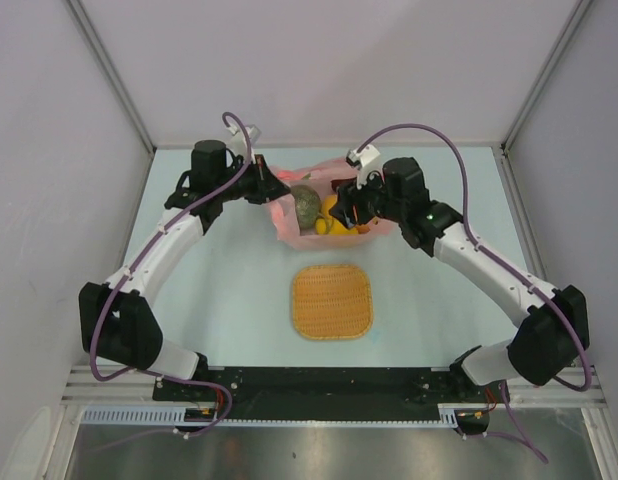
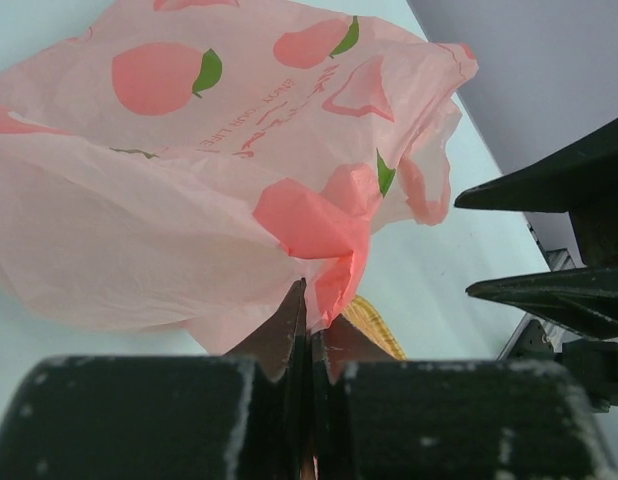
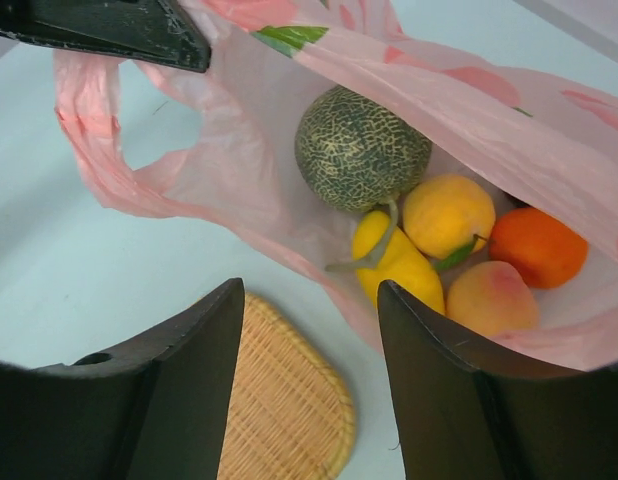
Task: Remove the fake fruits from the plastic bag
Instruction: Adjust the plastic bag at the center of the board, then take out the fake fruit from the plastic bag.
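Pink plastic bag (image 2: 189, 200) fills the left wrist view, its edge clamped by the left gripper (image 2: 311, 310), while the right wrist view, the right gripper (image 3: 309, 290) with jaws apart, shows the fake fruits (image 3: 434, 215) inside.

Right in the middle of the pale blue-green bench (image 1: 229, 300) there's a woven mat (image 1: 332, 301), orange-tan, squarish with rounded corners, lying flat on the surface. Up close the weave runs in fine ribs, with a thicker braided rim round the edge. White panels (image 1: 49, 150) close the bench in on the left, the right and the far side, and grey strips (image 1: 114, 80) run down the far corners. Along the near edge sits a black plate (image 1: 329, 385), then a slotted pale rail (image 1: 129, 413), then a sheet of brushed metal (image 1: 319, 455).
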Action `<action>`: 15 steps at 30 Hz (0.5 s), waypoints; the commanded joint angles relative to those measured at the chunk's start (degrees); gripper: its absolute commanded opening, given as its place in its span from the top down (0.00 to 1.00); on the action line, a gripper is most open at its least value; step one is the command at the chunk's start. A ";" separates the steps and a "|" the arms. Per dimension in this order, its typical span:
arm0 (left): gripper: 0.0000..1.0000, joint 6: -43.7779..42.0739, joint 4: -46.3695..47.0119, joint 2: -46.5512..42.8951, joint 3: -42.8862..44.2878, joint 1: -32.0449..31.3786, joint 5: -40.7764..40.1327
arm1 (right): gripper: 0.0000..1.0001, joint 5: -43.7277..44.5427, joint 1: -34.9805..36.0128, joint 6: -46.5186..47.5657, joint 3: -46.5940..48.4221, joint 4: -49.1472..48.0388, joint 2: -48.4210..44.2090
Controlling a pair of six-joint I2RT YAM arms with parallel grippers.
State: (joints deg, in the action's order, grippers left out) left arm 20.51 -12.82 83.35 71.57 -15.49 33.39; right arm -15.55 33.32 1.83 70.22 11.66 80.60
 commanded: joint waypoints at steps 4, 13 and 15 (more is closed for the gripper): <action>0.88 0.23 1.31 -0.30 2.17 -0.60 0.01 | 0.35 -0.18 1.40 -3.05 2.38 -4.10 7.63; 0.86 0.58 2.62 -0.29 1.99 -0.77 -0.43 | 0.35 0.26 -2.03 -10.17 2.64 -8.14 16.16; 0.85 0.67 2.54 -0.21 1.99 -0.77 -0.34 | 0.36 0.61 -2.91 -10.53 2.91 -9.02 18.18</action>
State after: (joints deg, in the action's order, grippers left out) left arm 20.53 -12.36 83.35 71.57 -15.81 33.15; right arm -15.75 32.58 -4.82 70.85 7.11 96.18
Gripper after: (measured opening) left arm 0.140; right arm 0.649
